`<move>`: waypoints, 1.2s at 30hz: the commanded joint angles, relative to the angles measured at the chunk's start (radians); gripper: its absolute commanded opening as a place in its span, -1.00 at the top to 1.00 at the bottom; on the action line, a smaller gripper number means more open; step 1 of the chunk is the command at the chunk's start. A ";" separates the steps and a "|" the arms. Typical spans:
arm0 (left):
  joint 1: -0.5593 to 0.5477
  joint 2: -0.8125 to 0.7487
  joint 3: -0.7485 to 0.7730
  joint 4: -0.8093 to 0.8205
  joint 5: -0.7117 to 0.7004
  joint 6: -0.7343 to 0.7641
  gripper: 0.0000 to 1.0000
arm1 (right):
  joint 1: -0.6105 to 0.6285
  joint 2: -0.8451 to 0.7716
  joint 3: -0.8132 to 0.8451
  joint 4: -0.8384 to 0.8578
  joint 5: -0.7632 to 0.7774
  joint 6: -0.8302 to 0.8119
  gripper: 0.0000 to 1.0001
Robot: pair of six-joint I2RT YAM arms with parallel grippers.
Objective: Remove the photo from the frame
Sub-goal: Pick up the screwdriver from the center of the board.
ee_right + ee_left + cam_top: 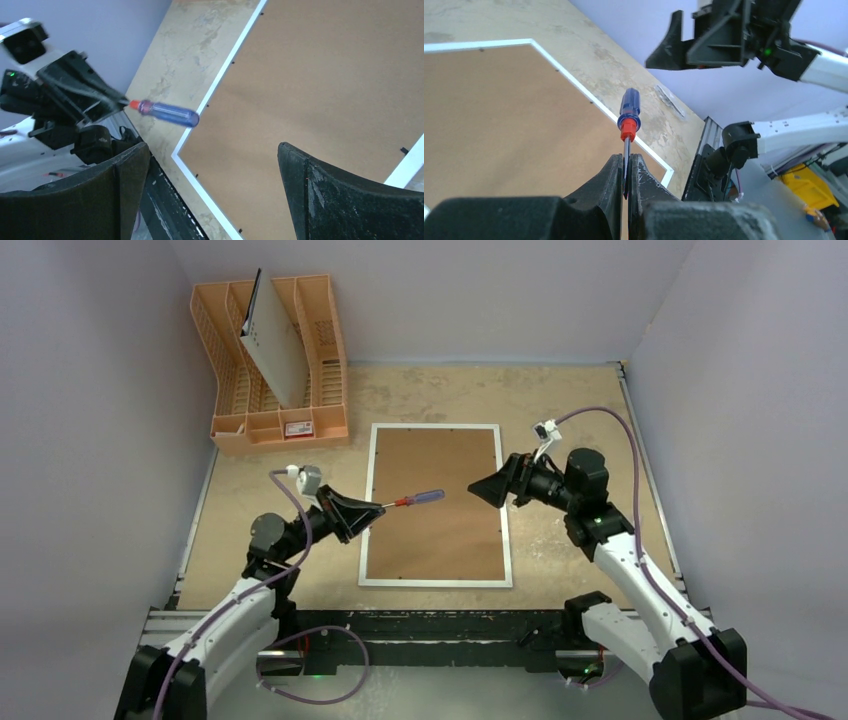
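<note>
The top camera looked down on the whole desk (580, 390) from behind; both wrist cameras sat close, facing each other, sharing the screwdriver (629, 107) and frame (300, 90).

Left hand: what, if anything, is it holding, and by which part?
The left hand holds a screwdriver by its metal shaft, handle pointing away.

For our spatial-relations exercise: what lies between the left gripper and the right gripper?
A blue-handled screwdriver, its shaft pinched in the left gripper, above the frame; the top view shows it.

White-bordered brown frame (437, 540), blue-and-red screwdriver (421, 498), orange rack (270, 431), mottled tan table (570, 405)
</note>
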 commanded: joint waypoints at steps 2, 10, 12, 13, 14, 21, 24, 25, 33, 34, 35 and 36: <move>0.123 0.096 -0.067 0.371 0.113 -0.238 1.00 | -0.002 -0.031 -0.003 0.047 -0.091 -0.035 -0.98; 0.125 0.152 -0.087 0.502 0.115 -0.295 1.00 | -0.002 0.004 0.003 0.088 -0.192 -0.051 -0.98; 0.126 0.151 -0.095 0.528 0.108 -0.312 1.00 | -0.002 0.020 0.002 0.109 -0.231 -0.044 -0.96; 0.125 0.151 -0.101 0.544 0.102 -0.325 1.00 | -0.002 0.029 0.000 0.125 -0.252 -0.037 -0.95; 0.125 0.153 -0.106 0.559 0.095 -0.344 1.00 | -0.001 0.035 -0.005 0.146 -0.273 -0.028 -0.92; 0.123 0.162 -0.133 0.642 0.052 -0.433 1.00 | 0.001 0.062 -0.051 0.338 -0.362 0.089 -0.86; 0.118 0.178 -0.127 0.668 0.054 -0.451 1.00 | 0.015 0.061 -0.064 0.384 -0.361 0.117 -0.87; 0.111 0.186 -0.123 0.672 0.056 -0.452 1.00 | 0.026 0.062 -0.066 0.410 -0.360 0.128 -0.87; -0.013 0.270 -0.109 0.773 0.008 -0.450 1.00 | 0.109 0.116 -0.042 0.467 -0.302 0.143 -0.82; -0.016 0.272 -0.108 0.775 0.003 -0.450 1.00 | 0.112 0.126 -0.043 0.480 -0.298 0.151 -0.81; -0.017 0.272 -0.107 0.779 0.003 -0.450 1.00 | 0.117 0.134 -0.043 0.498 -0.297 0.163 -0.80; -0.018 0.272 -0.105 0.783 0.002 -0.451 1.00 | 0.123 0.144 -0.045 0.519 -0.298 0.174 -0.79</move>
